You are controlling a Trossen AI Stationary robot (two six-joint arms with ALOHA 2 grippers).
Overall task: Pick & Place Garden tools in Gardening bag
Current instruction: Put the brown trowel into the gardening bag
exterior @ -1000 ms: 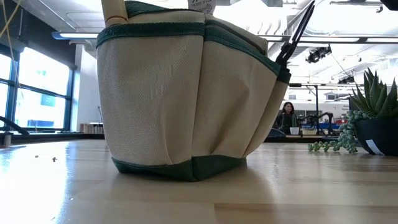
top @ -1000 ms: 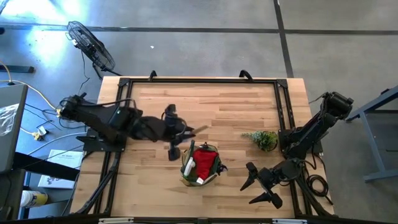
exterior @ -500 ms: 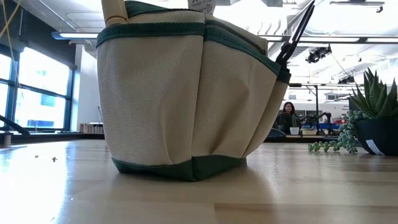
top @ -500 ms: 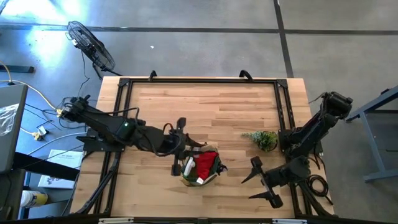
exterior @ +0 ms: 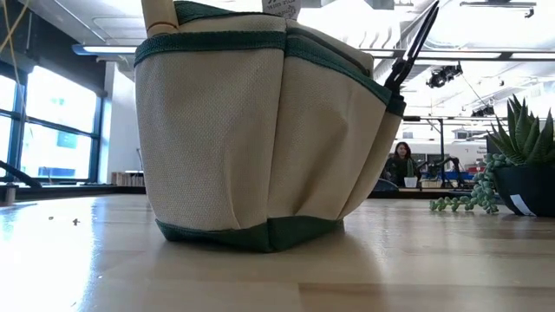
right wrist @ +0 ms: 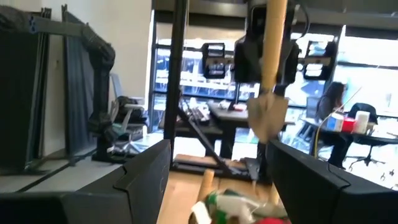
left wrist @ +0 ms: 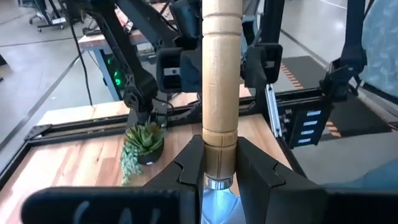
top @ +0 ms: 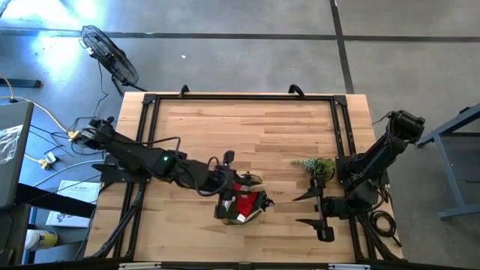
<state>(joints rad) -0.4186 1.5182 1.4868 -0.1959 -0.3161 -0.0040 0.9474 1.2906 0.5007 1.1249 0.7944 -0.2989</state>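
The gardening bag (top: pixel 224 215) stands near the table's near edge; in the low view its cream wall with green trim (exterior: pixel 260 130) fills the picture. A red fabric bundle (top: pixel 246 199) lies inside. Black shears (exterior: pixel 418 42) and a wooden handle (exterior: pixel 159 14) stick up from its pockets. My left gripper (top: pixel 229 178) is over the bag's far left rim, shut on a wooden-handled tool (left wrist: pixel 219 81). My right gripper (top: pixel 306 209) is open and empty to the right of the bag, its fingers pointing at it. My left gripper pinches the tool's wooden handle at its lower end (left wrist: pixel 219 155), just above the metal collar, between its two fingers. The fingers come about level from the table's left and lie across the handle. The tool stands upright, head down (right wrist: pixel 267 117), lifted clear above the bag.
A small potted plant (top: pixel 319 167) stands at the table's right, just beyond my right gripper; it also shows in the low view (exterior: pixel 512 165). A green-and-white item (right wrist: pixel 224 202) shows in the bag. Black rails (top: pixel 240 97) frame the table. A person (exterior: pixel 401 161) sits far behind.
My left gripper has carried the wooden-handled tool toward the table's right and near edge, from beside the bag to over its far left rim. My right gripper has moved a little toward the far edge and turned its open fingers toward the bag.
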